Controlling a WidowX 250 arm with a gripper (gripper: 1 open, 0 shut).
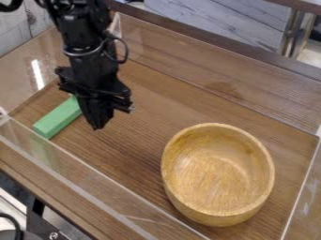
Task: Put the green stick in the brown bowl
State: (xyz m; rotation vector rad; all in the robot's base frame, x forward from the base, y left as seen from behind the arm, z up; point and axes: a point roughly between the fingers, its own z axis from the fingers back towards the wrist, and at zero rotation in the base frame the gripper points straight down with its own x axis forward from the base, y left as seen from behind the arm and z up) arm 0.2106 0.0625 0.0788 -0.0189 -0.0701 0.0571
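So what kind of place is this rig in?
Looks like a lab test setup: robot arm over a wooden tabletop, clear side panel, toy-like green block.
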